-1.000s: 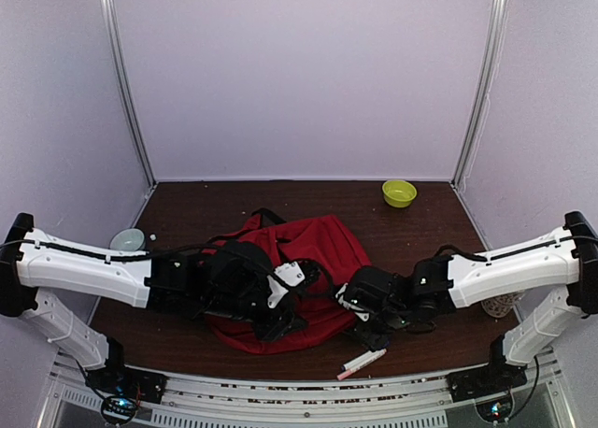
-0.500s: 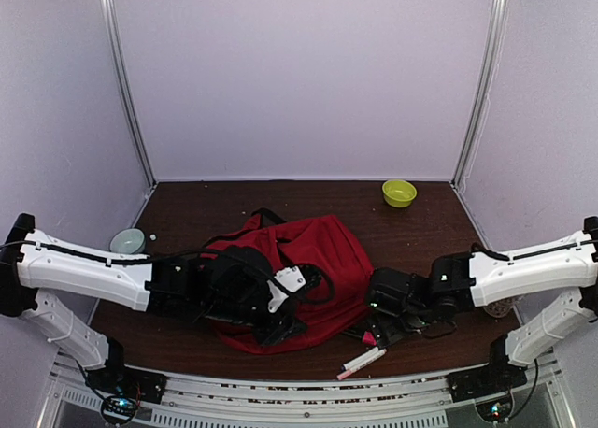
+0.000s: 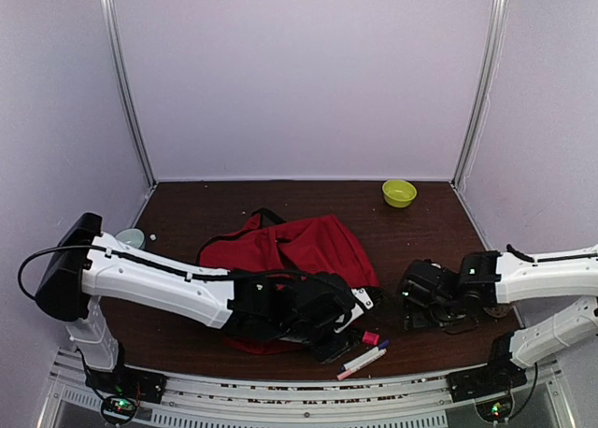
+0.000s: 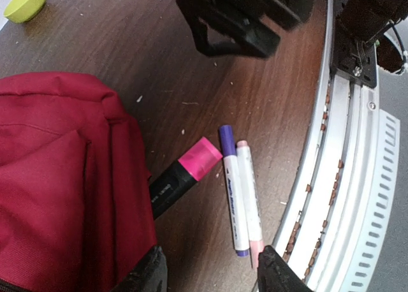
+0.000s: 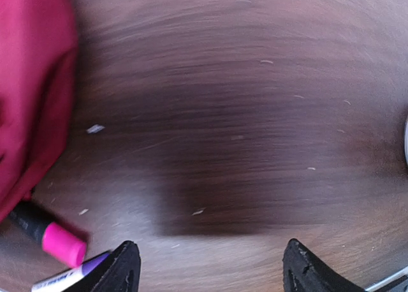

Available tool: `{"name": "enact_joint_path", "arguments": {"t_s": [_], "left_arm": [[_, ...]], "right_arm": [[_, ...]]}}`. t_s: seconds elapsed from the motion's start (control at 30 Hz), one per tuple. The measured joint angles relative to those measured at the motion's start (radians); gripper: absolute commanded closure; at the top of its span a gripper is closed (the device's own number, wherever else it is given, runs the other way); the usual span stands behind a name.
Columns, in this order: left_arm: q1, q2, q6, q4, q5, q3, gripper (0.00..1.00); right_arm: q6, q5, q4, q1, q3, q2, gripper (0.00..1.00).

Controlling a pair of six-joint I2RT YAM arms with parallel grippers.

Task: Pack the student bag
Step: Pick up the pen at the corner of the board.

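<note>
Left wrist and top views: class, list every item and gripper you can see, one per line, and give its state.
student bag: slumped flat, opening not visible.
pink-capped highlighter: capped, lying flat, tail at the bag's edge.
purple-capped marker: capped, lying flat.
pink-capped marker: capped, lying flat beside it.
green bowl: upright.
left gripper: open, empty.
right gripper: open, empty.

The left gripper (image 4: 208, 274) has been swung right, off the student bag (image 3: 304, 244), to above two white markers (image 4: 241, 193). The right gripper (image 5: 213, 270) has been pulled back rightward, uncovering a pink-capped marker (image 4: 183, 176).
</note>
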Motion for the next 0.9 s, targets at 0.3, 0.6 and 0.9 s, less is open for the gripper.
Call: {"name": "enact_joint_path", "arguments": {"t_s": [0.3, 0.6, 0.9], "left_arm": [[-0.025, 0.119, 0.025, -0.106, 0.008, 0.103, 0.46], [-0.019, 0.298, 0.134, -0.317, 0.039, 0.403, 0.45], [0.003, 0.398, 0.171, -0.434, 0.04, 0.436, 0.54]], "right_arm": [[0.055, -0.097, 0.097, -0.199, -0.226, -0.264, 0.24], [0.053, -0.146, 0.158, -0.21, -0.212, -0.255, 0.25], [0.053, -0.166, 0.166, -0.21, -0.2, -0.265, 0.25]]}}
